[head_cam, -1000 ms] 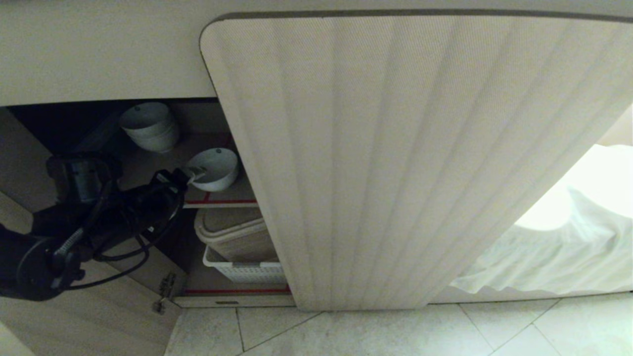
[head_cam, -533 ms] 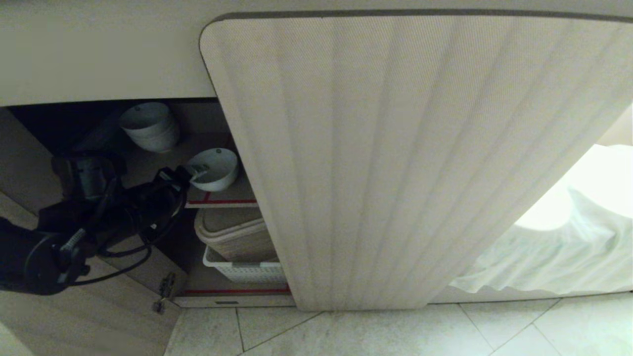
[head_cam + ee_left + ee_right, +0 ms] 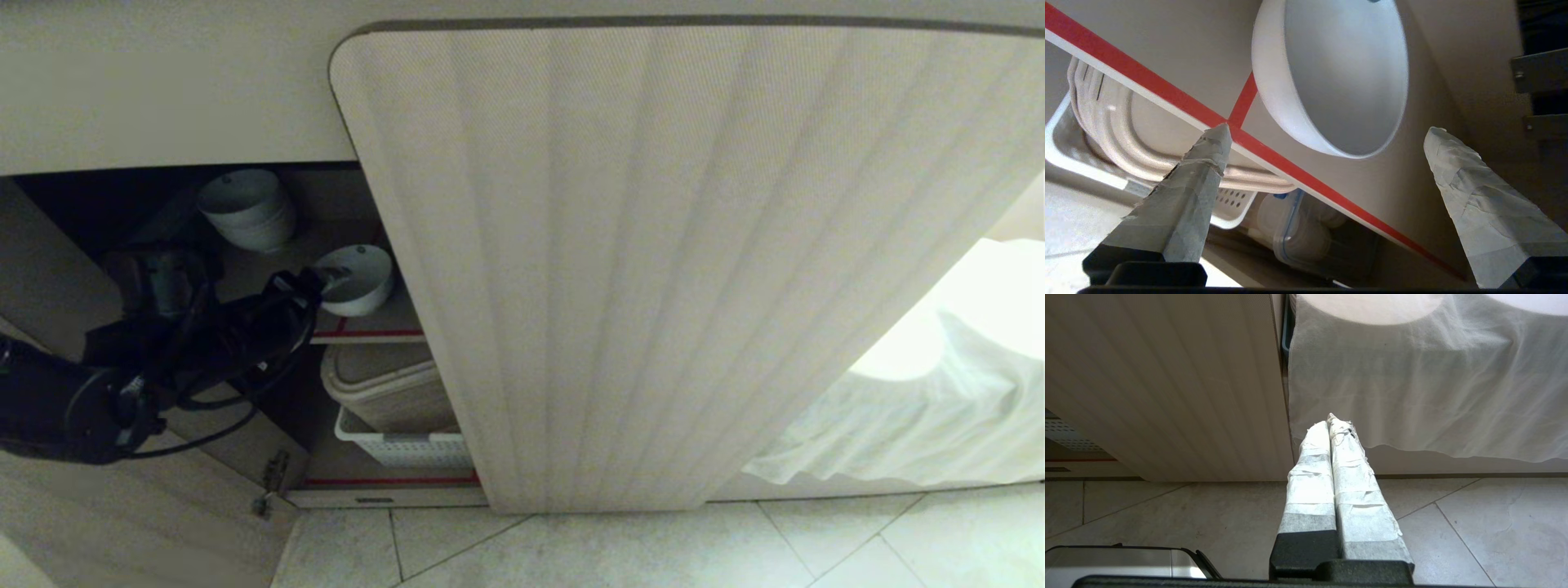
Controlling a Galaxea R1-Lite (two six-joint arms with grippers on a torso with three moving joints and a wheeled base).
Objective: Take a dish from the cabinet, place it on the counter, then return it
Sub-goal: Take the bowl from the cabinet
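Left hand (image 3: 1327,134) stands wide open and holds nothing; its fingers (image 3: 1202,163) flank the near rim of the dish (image 3: 1347,77) without touching. Just ahead, the dish rests on the cabinet shelf (image 3: 1167,49), near its red edge, easy to reach. Right hand (image 3: 1329,420) hangs pressed together, well apart, by the floor.

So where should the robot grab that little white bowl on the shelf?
Probably by the rim. The bowl sits upright near the shelf's front edge, its open mouth up and its body round and smooth, so the sides would likely slip. The open left end effector could come from the open front, one finger inside, one outside the near wall.
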